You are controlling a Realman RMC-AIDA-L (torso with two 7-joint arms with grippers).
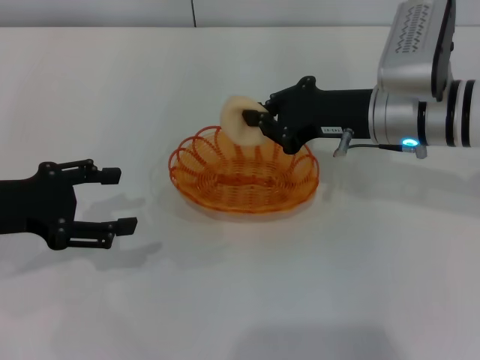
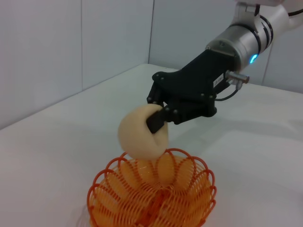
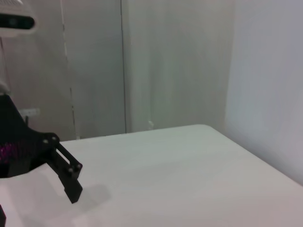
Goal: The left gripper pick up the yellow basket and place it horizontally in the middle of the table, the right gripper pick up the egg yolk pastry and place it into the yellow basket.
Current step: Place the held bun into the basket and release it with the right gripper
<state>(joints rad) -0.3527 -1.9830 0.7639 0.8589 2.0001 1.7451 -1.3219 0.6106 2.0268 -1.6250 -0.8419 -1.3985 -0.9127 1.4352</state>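
My right gripper (image 1: 255,124) is shut on the egg yolk pastry (image 1: 237,118), a pale round bun held on edge. It hangs just above the far rim of the yellow basket (image 1: 196,159), which stands upright in the middle of the table (image 1: 315,292). The left wrist view shows the same grip: the right gripper (image 2: 158,119) holds the pastry (image 2: 137,135) over the basket (image 2: 106,182). The basket is empty. My left gripper (image 1: 116,199) is open and empty, low over the table left of the basket. One of its black fingers (image 3: 68,177) shows in the right wrist view.
Grey wall panels (image 2: 94,42) stand behind the table's far edge. A cable and silver plug (image 1: 343,142) hang from the right wrist.
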